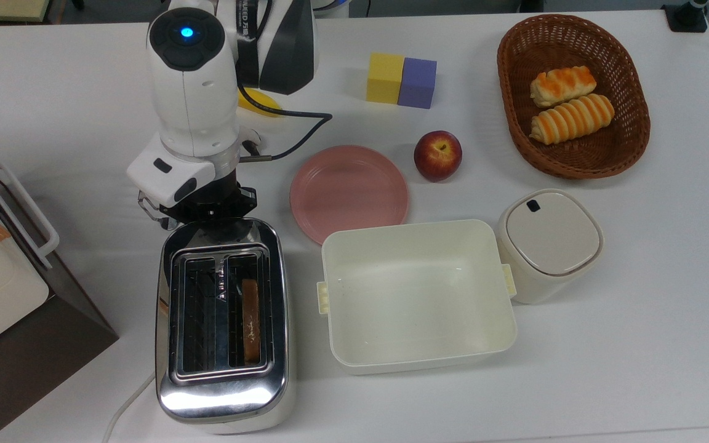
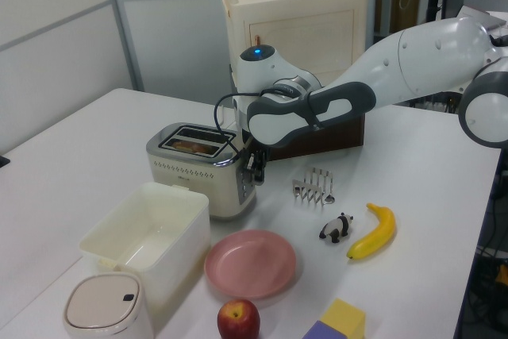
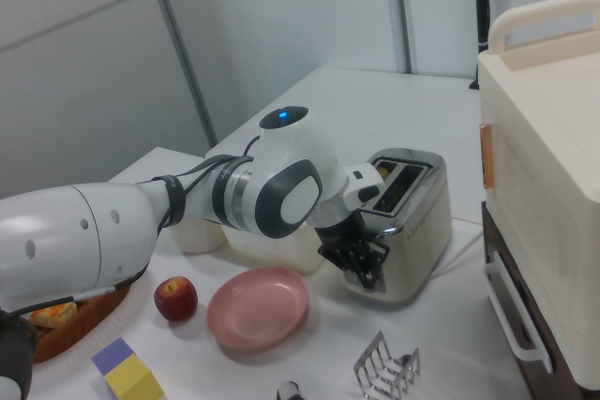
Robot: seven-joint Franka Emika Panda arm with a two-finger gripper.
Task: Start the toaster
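1. One pincer (image 2: pixel 255 166) is seen pressed low against the lever end of the toaster (image 1: pixel 222 326); the fingers are shut, and nothing is held.
2. The toaster lies directly in front of the pincer on the table (image 1: pixel 637 344) — a slice of bread (image 1: pixel 251 320) is sunk deep in the slot on the top view's right.
3. A wire toast rack (image 2: pixel 314 187) stands just beside the pincer, on the left view's right; a toy panda (image 2: pixel 336 227) and a banana (image 2: pixel 375 232) lie further out that way.
4. A pink plate (image 1: pixel 349 192) is placed near the pincer, on the top view's right — a cream tub (image 1: pixel 417 295) sits beside the toaster.
5. An apple (image 1: pixel 437 155) is noted beyond the plate, well apart from the pincer.
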